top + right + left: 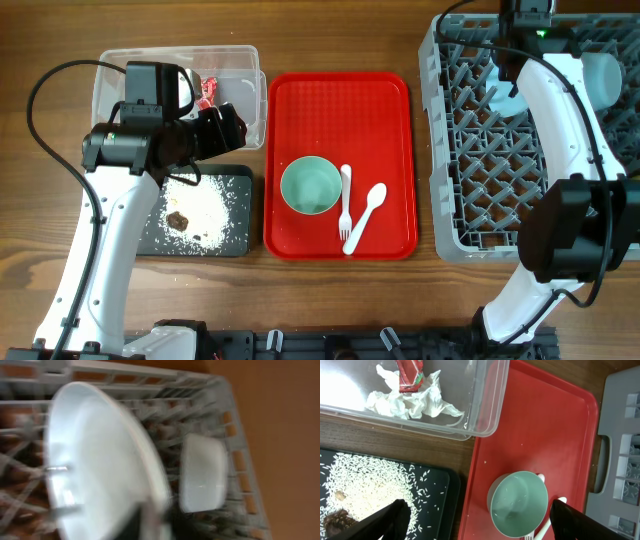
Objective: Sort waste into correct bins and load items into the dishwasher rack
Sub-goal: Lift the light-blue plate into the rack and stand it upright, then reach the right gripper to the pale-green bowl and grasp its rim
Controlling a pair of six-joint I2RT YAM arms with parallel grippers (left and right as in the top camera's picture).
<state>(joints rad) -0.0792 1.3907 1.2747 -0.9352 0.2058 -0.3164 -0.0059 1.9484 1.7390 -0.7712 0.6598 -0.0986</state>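
Note:
My left gripper (477, 525) is open and empty, hovering over the gap between the black tray (435, 490) and the pale green bowl (519, 505). The clear tub (485, 420) holds the red wrapper (409, 372) and white tissue (415, 402). Rice crumbs (200, 200) with brown bits (178, 218) lie in the black tray. A white fork (346, 205) and spoon (368, 212) lie beside the bowl. My right gripper (150, 527) is letting go of the rim of the light blue plate (100, 460), upright in the grey rack (470, 150) next to the light blue bowl (202, 477). The yellow cup is out of view.
The red serving tray (340, 100) sits between the bins and the rack and carries the green bowl, fork and spoon. The right arm stretches over the rack's middle. The right wrist view is blurred. Bare wood shows around everything.

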